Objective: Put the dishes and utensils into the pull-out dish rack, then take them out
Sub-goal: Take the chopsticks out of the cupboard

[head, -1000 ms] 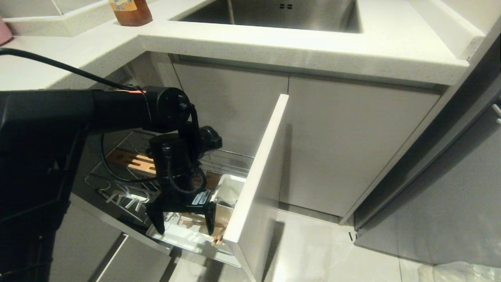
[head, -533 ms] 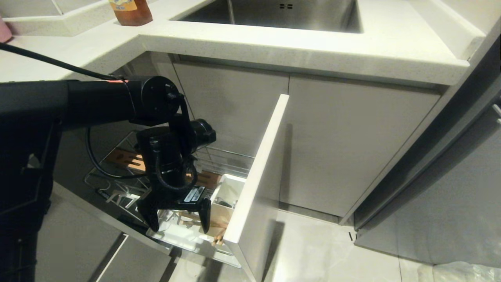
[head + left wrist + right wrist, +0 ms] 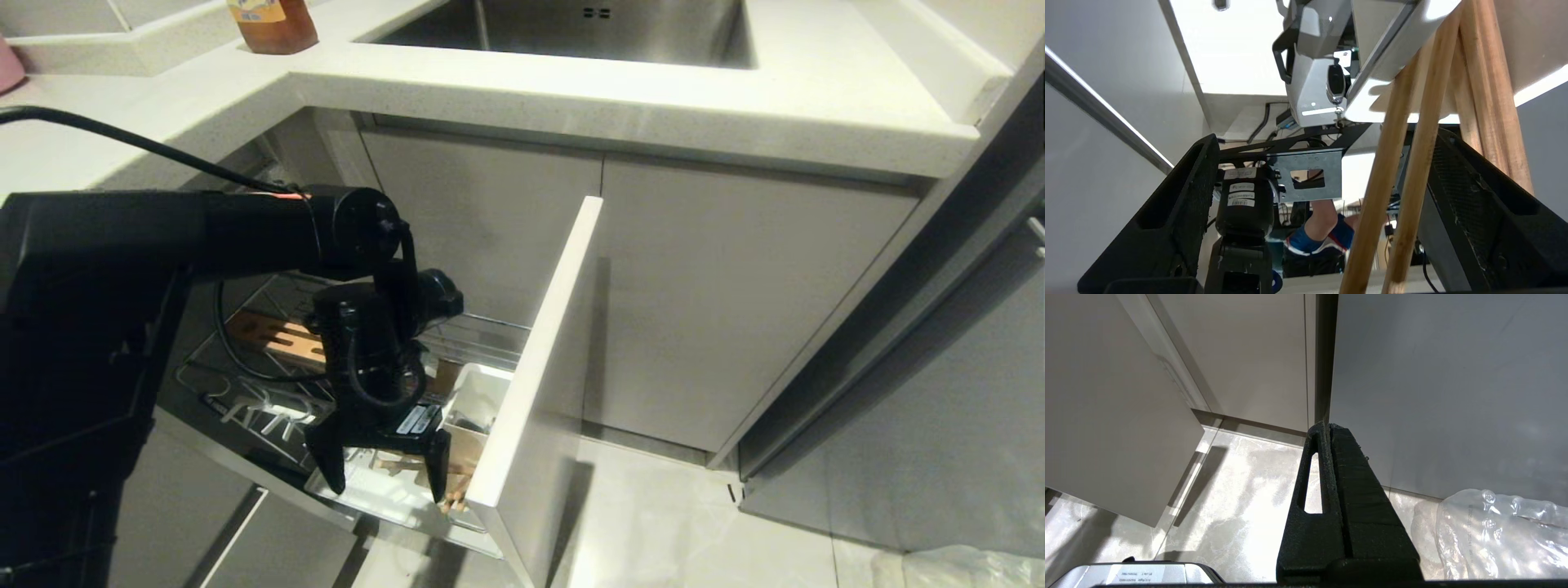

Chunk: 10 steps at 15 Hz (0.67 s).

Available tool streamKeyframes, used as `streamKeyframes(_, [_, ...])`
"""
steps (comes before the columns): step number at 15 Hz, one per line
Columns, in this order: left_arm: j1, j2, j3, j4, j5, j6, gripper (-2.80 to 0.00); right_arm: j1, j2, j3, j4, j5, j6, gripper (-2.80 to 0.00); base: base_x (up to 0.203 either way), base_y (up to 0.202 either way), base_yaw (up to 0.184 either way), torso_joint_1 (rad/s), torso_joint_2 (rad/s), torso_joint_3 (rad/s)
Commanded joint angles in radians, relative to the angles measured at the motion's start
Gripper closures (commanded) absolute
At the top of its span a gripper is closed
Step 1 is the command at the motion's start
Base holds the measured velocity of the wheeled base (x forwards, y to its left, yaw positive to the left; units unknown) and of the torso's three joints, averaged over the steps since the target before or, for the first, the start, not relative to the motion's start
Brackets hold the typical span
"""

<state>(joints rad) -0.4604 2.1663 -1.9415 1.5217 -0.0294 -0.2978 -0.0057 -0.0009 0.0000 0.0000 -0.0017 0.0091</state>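
Jaws of the left gripper (image 3: 378, 476) stand wide apart, pointing down over the front end of the rack (image 3: 478, 336), just behind its pale front panel (image 3: 535, 359). Both fingers straddle the chopsticks (image 3: 408, 467), which lie among the utensils at the rack's front corner; the left wrist view shows the light-wood chopsticks (image 3: 1404, 171) running between the two black fingers (image 3: 1180, 204), nearer one finger than the other, and whether either pad touches them cannot be told. Nothing is clamped. Beside the gripper, toward the front panel, sits the white utensil box (image 3: 476, 408). Farther back along the rack lies the slotted wood strip (image 3: 269, 336), with wire prongs (image 3: 269, 412) near the rack's left edge. Plate and bowl do not show in any view. Above, the counter (image 3: 571, 90) carries a sink (image 3: 571, 24) and an amber bottle (image 3: 273, 24) near its back edge. Jaws of the right gripper (image 3: 1329, 428) are pressed together and hold nothing; it hangs parked above the floor (image 3: 1241, 490) beside a cabinet door (image 3: 1106, 416), with a clear plastic bag (image 3: 1494, 535) lying near it.
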Motion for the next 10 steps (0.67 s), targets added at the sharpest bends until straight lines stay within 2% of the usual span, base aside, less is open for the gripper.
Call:
streamKeyframes(1, [-0.001, 0.007, -0.001, 0.008, -0.001, -0.001, -2.80, 0.000, 0.001, 0.000, 0.000, 0.000, 0.000, 0.00, 0.000, 0.000, 0.000, 0.000, 0.00, 0.000])
streamKeyframes(5, [-0.003, 0.003, -0.002, 0.008, -0.003, 0.002, -2.80, 0.000, 0.001, 0.000, 0.000, 0.000, 0.000, 0.00, 0.000, 0.000, 0.000, 0.000, 0.00, 0.000])
streamKeyframes(6, [-0.003, 0.001, -0.003, 0.008, -0.004, 0.002, 0.00, 0.000, 0.001, 0.000, 0.000, 0.000, 0.000, 0.00, 0.000, 0.000, 0.000, 0.000, 0.00, 0.000])
streamKeyframes(10, [-0.004, -0.008, -0.004, 0.008, -0.012, 0.000, 0.00, 0.000, 0.001, 0.000, 0.000, 0.000, 0.000, 0.00, 0.000, 0.000, 0.000, 0.000, 0.00, 0.000])
